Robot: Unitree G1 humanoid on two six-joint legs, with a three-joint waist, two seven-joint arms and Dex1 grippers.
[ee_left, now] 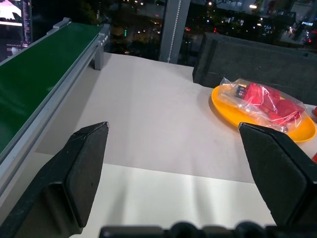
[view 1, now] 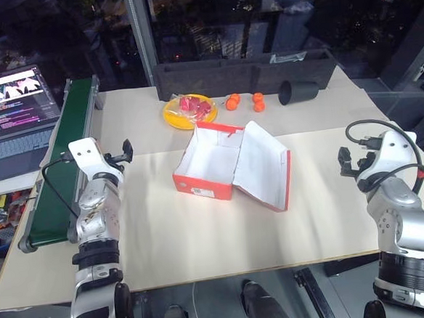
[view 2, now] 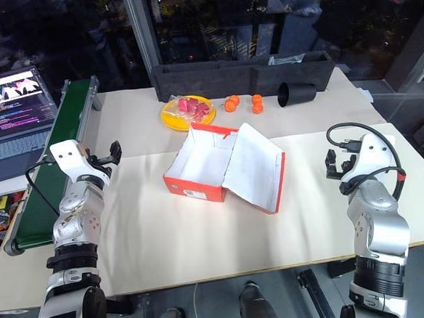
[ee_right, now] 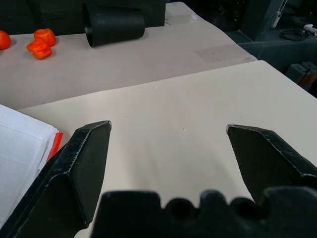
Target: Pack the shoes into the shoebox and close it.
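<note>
The red-orange shoebox (view 1: 203, 186) stands open in the middle of the table, its white inside empty. Its hinged lid (view 1: 261, 164) lies folded out to the right. The shoes are out of view. My left gripper (view 1: 121, 155) hovers open at the table's left side, well clear of the box and pointing toward the far edge; between its fingers (ee_left: 88, 163) there is nothing. My right gripper (view 1: 349, 161) hovers open to the right of the lid, also with nothing in it, and the lid's white corner (ee_right: 22, 148) shows beside its finger.
A yellow plate (view 1: 173, 118) with a bag of red pieces sits behind the box. Small orange items (view 1: 245, 100) and a black cup (view 1: 298, 92) on its side lie near it. A long black tray (view 1: 242, 73) runs along the back. A green conveyor (view 1: 59, 162) and a laptop (view 1: 12, 115) flank the left.
</note>
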